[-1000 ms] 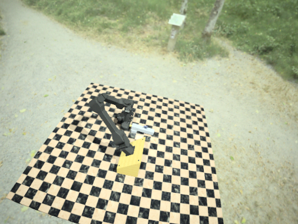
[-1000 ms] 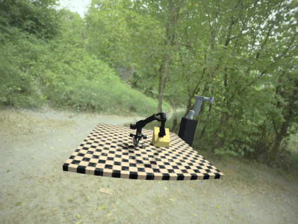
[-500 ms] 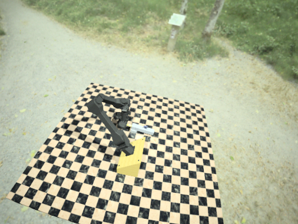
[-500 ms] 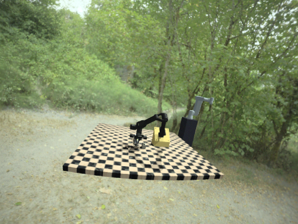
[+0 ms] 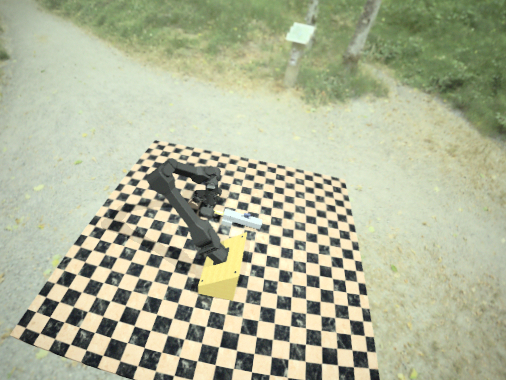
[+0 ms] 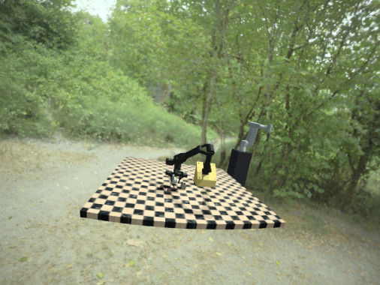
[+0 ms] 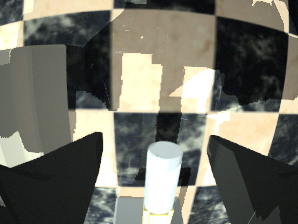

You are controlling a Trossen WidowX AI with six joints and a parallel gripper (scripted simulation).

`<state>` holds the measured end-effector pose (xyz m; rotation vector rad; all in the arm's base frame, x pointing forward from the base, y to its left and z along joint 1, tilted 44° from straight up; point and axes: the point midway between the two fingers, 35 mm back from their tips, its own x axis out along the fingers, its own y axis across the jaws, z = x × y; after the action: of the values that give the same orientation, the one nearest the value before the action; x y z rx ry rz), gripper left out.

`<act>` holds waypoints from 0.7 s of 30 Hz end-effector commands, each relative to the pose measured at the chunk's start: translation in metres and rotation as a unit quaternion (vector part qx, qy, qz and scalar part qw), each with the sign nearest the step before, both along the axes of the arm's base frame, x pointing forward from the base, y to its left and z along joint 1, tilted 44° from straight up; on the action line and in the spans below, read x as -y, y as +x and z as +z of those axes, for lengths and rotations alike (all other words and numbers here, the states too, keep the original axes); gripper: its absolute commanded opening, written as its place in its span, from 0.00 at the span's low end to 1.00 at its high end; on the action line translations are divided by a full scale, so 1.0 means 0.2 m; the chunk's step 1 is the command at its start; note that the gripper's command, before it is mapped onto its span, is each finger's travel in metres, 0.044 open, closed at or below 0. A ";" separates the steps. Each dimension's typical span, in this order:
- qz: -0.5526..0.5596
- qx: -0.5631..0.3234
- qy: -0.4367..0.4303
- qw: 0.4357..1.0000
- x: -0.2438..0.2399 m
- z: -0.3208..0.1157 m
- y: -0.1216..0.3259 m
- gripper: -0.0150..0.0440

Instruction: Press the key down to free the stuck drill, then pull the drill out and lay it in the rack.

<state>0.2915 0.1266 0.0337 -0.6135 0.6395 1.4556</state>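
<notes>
A pale upright cylinder (image 7: 164,177) with a yellow collar at its foot stands between my fingertips in the wrist view; it looks like part of the drill. A grey block (image 7: 127,211) sits below it. My gripper (image 7: 156,141) (image 6: 175,181) is open, with a gap on both sides of the cylinder. A long whitish-blue body (image 5: 242,219) lies just beside the gripper in the top view, with a small yellow part at its near end. I cannot tell which piece is the key or the rack; the arm hides some of them.
The arm stands on a yellow wedge-shaped base (image 5: 225,277) (image 6: 205,182) on the checkered board (image 5: 300,320) (image 6: 143,210). A large grey form (image 7: 37,95) fills the left side of the wrist view. A dark pedestal (image 6: 239,165) with a grey arm-like fixture (image 6: 253,133) stands behind the board.
</notes>
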 end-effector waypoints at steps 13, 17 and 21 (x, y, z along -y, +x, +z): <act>0.000 0.001 0.001 1.000 0.02 -0.05 0.00 1.00; 0.000 0.001 0.001 1.000 0.02 -0.06 0.00 1.00; 0.000 0.001 0.001 1.000 0.03 -0.07 0.00 1.00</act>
<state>0.2923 0.1210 0.0212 -0.6124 0.6417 1.4511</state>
